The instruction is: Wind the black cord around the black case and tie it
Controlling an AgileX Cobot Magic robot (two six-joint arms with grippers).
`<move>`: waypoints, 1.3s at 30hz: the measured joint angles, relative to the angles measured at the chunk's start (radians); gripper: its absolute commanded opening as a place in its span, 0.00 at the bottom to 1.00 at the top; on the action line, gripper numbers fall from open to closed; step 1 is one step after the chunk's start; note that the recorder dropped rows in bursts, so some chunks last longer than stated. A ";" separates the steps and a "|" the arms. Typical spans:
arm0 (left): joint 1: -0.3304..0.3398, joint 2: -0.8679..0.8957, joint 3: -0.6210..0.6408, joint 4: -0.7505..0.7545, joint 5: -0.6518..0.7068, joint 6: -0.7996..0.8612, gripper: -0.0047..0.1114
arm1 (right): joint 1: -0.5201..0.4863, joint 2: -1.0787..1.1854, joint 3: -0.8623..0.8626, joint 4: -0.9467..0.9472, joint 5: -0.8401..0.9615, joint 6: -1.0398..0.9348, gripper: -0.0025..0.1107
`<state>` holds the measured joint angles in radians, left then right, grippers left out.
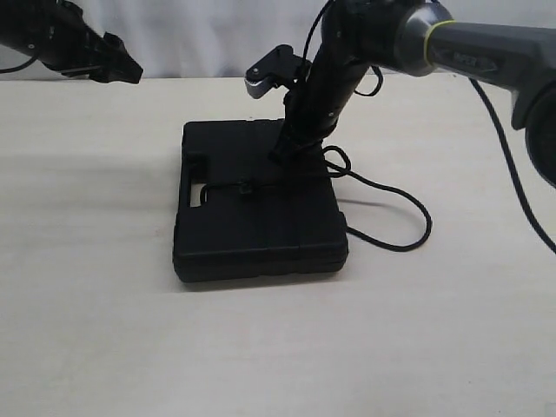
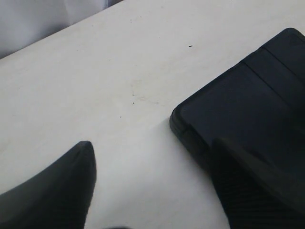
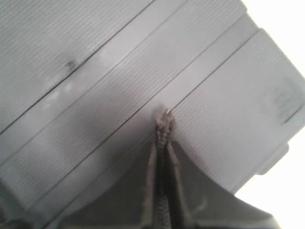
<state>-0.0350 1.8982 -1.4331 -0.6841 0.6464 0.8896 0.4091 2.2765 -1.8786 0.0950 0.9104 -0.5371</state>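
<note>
The black case (image 1: 256, 204) lies flat in the middle of the table. The black cord (image 1: 395, 200) crosses its lid, loops at the case's right edge and trails in a curve over the table to the right. My right gripper (image 1: 282, 156) stands down on the lid's far right part, shut on the black cord; its braided, frayed end (image 3: 164, 123) sticks out between the closed fingertips just above the ribbed lid (image 3: 119, 71). My left gripper (image 1: 122, 68) hovers open at the far left, high above the table; a corner of the case (image 2: 248, 109) shows beyond one finger (image 2: 257, 186).
The pale table (image 1: 95, 261) spreads around the case on all sides. A white backdrop runs along the far edge. The right arm's glossy cable (image 1: 512, 174) hangs down at the right.
</note>
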 measured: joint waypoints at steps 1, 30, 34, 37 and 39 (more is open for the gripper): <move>0.000 0.000 0.000 0.000 0.000 0.000 0.58 | 0.000 -0.002 0.003 -0.002 -0.013 0.002 0.06; -0.017 0.026 0.000 -0.043 -0.002 0.053 0.58 | 0.000 -0.310 0.005 0.157 -0.247 0.088 0.06; -0.044 0.049 0.000 -0.072 -0.002 0.112 0.58 | 0.000 -0.345 0.005 0.170 -0.269 0.108 0.06; -0.070 0.055 0.000 -0.081 -0.002 0.176 0.58 | 0.000 -0.368 0.005 0.181 -0.275 0.110 0.06; -0.097 0.059 0.000 -0.085 0.000 0.241 0.58 | 0.000 -0.379 0.005 0.185 -0.275 0.110 0.06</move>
<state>-0.1316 1.9575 -1.4331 -0.7689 0.6459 1.1310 0.4091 1.8979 -1.8741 0.2803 0.6356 -0.4267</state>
